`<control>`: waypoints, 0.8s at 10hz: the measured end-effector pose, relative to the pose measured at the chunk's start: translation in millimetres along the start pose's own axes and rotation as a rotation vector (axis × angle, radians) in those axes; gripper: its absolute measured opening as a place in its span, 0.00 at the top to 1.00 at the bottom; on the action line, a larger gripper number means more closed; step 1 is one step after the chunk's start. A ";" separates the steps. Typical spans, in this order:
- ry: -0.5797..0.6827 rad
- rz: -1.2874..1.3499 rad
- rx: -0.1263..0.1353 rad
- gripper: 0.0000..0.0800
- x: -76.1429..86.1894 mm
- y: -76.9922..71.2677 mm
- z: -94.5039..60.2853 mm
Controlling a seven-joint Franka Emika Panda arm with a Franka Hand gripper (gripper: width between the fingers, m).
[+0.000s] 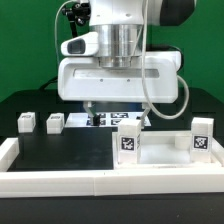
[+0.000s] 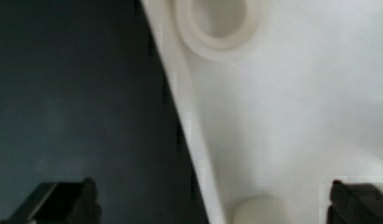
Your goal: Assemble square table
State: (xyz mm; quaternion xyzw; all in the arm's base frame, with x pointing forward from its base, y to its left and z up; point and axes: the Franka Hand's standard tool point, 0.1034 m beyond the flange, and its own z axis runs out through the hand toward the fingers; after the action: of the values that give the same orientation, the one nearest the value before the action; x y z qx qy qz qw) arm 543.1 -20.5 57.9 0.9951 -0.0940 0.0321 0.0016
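Below wide-spread gripper, apparently: white slab

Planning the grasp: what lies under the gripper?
The white tabletop slab, one round recess showing, with the black table beside it. Anything beneath the slab is hidden.

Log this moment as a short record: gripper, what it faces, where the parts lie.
gripper: open, fingers wide apart, holding nothing
in wrist view: white slab with a round socket
slab placement: exterior view's right, by the front rail
posts: two, on the exterior view's left
marker board: behind, centre
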 end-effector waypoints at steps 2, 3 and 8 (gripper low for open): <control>-0.007 -0.006 -0.003 0.19 -1.1 4.7 3.9; -0.007 -0.007 -0.003 0.19 -1.2 4.6 4.0; 0.018 -0.090 -0.019 0.19 -3.0 2.3 17.8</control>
State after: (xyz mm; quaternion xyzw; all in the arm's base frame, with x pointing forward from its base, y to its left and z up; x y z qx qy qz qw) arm 540.8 -22.3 39.9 0.9979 -0.0493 0.0401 0.0133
